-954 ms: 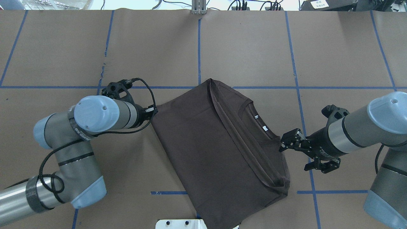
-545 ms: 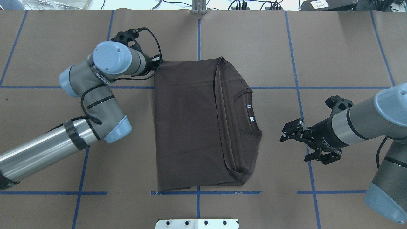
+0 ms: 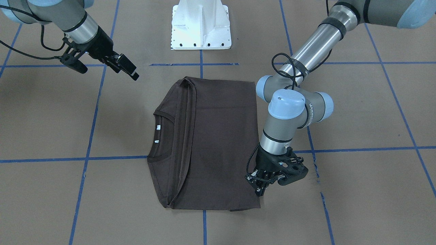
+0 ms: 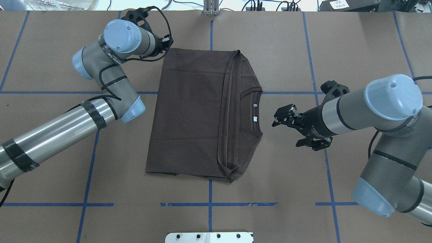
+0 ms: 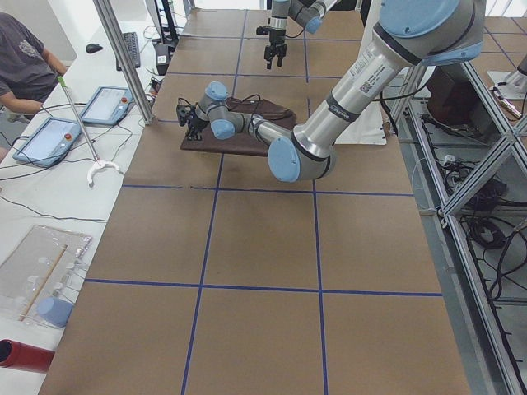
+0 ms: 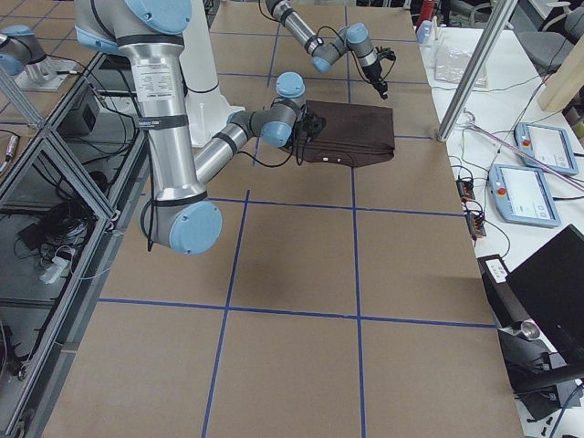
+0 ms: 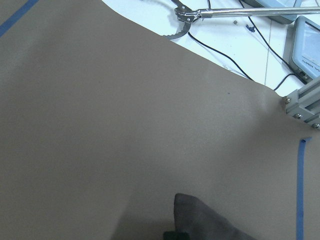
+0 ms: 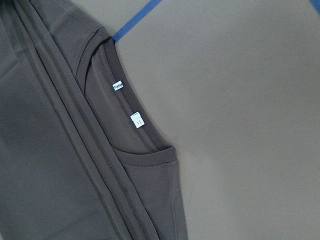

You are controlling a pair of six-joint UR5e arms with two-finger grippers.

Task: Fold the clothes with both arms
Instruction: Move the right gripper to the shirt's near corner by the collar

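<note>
Overhead exterior view puts the folded T-shirt (image 4: 192, 114) flat at mid-frame, long axis running top to bottom, its collar edge facing the right gripper (image 4: 276, 120), which hangs spread near it, while the left gripper (image 4: 165, 43) is opening above the upper-left corner.

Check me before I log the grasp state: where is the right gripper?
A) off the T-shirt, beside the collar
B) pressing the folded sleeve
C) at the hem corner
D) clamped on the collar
A: in the overhead view bare table shows between the right gripper and the collar of the T-shirt.
</note>
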